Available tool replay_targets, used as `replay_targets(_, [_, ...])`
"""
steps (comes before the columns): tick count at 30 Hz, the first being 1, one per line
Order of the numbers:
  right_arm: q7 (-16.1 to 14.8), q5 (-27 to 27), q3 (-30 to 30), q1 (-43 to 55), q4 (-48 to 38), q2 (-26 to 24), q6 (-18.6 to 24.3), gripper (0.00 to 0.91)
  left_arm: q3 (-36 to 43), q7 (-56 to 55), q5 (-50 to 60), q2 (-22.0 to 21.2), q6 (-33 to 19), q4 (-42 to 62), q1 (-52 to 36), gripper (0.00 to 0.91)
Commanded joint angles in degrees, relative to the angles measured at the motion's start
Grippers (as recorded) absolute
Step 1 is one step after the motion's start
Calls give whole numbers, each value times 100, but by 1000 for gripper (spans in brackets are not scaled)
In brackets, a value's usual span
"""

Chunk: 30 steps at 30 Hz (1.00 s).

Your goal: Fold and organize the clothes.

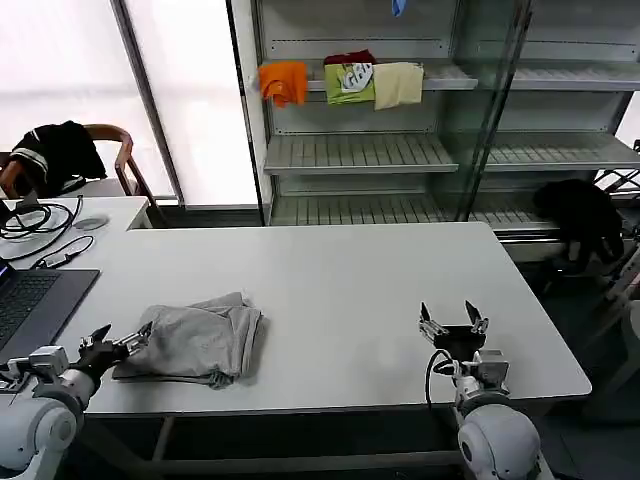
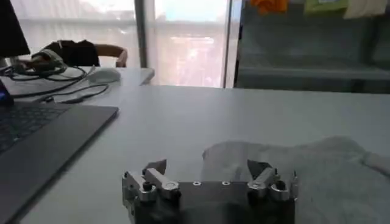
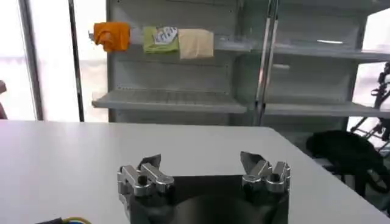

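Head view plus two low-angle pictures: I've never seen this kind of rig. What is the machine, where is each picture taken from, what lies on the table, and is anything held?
This is a two-armed robot. The widest picture looks down from a camera on its head; the other two come from cameras on its wrists, each looking out past its own end effector.

On the white table lies a loosely folded light grey shirt. A laptop and cables sit at the table's left side. Coloured cloths hang on the shelving behind.

The left end effector is at the shirt's left edge, fingers open, with the cloth just ahead of them. The right end effector waits open over bare table on the right. Neither is gripping anything.
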Motion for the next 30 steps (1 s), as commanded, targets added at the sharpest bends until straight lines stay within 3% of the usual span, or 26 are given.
replay_targets(1, [3,-17,-13,5,-5,11,8,907,-67,95,45,-12,-25,155,64,907])
replay_targets(8, [1,-42,-23,-23,8,35,10,907,-38,175,42,-47,-53,138,93,907])
replay_targets(14, [0,-49,-23,-32,13,36,10,907,32,266,134,-138,-128,204,100,796])
replay_targets(15, [1,-50,-23,-33,11,36,11,907,42,291,151,-150,-135,215,97,705])
replay_targets(16, [3,-50,-23,-32,4,34,12,907,50,296,157,-156,-143,229,94,464])
replay_targets(17, [2,-50,-22,-31,2,34,12,907,55,295,156,-165,-143,242,84,353])
replay_targets(18, [1,-48,-21,-30,1,33,12,907,63,296,158,-171,-149,252,78,131])
replay_targets(19, [2,-49,-22,-29,-5,33,13,907,72,295,161,-177,-158,263,71,40])
replay_targets(30, [-3,-39,-28,50,-59,25,3,907,117,420,228,-238,-290,353,86,10])
